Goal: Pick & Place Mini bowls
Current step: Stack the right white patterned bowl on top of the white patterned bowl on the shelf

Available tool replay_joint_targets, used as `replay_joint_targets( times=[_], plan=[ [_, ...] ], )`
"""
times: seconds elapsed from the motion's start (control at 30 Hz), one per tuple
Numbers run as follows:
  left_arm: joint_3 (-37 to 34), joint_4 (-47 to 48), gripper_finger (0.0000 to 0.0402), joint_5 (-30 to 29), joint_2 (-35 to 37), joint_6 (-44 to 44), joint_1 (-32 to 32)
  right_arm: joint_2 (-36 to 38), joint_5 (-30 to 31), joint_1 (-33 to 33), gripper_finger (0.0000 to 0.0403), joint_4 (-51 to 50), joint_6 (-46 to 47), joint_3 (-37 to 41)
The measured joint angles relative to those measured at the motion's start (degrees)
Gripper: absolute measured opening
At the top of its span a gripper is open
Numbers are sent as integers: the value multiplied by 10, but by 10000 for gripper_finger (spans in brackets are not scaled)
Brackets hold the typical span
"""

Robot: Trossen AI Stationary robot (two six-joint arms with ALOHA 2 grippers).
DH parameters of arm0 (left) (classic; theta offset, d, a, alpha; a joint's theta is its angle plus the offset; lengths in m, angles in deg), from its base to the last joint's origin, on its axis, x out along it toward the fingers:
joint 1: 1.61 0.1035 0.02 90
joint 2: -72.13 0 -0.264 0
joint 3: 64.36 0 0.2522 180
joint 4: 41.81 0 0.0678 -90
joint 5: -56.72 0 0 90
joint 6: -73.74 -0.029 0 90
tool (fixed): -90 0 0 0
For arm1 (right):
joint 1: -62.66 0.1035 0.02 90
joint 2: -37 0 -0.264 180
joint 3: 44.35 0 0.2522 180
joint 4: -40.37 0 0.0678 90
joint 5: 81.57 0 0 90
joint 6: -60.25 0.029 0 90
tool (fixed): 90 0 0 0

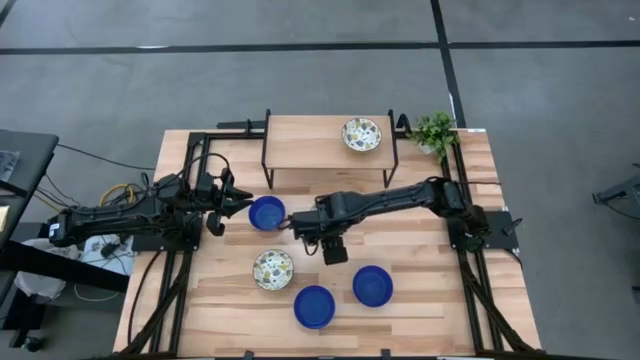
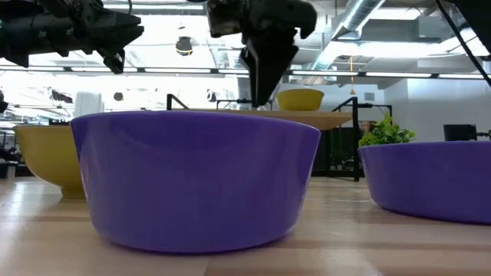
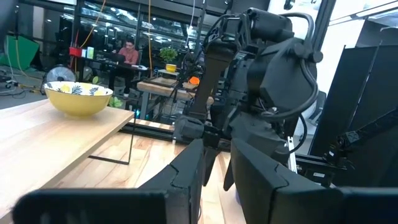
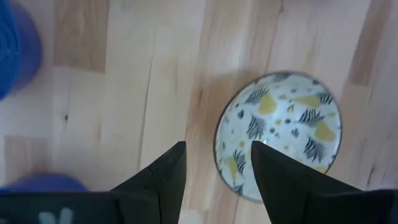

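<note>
Three blue mini bowls sit on the table: one at the middle (image 1: 266, 213) and two near the near edge (image 1: 315, 305) (image 1: 372, 286). A patterned bowl (image 1: 272, 268) stands between them, seen from above in the right wrist view (image 4: 280, 134). A second patterned bowl (image 1: 361, 134) rests on the raised shelf. My right gripper (image 1: 297, 226) (image 4: 217, 149) hangs open and empty above bare wood, fingers pointing down, to the right of the middle blue bowl and the patterned bowl. My left gripper (image 1: 240, 206) (image 3: 217, 168) is open and empty, level, just left of the middle blue bowl.
A wooden shelf on a black frame (image 1: 325, 140) stands at the table's far side, with a small green plant (image 1: 435, 130) at the far right corner. Black rails run along the left and right edges. Bare wood lies right of the near blue bowls.
</note>
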Motion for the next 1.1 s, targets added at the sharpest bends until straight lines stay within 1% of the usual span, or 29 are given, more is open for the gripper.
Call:
replay_joint_targets(
  times=[0.23,0.5,0.73,0.87,1.1],
  plan=[
    [0,0,82,0,0,0,0,0,0,-2,169,17,-5,4],
    [0,0,82,0,0,0,0,0,-1,1,169,18,-5,56],
    [0,0,82,0,0,0,0,-1,1,-5,169,51,-11,66],
    [0,0,82,0,0,0,0,-1,2,-9,169,74,-31,93],
    [0,0,82,0,0,0,0,0,2,-27,169,98,-30,93]
  ],
)
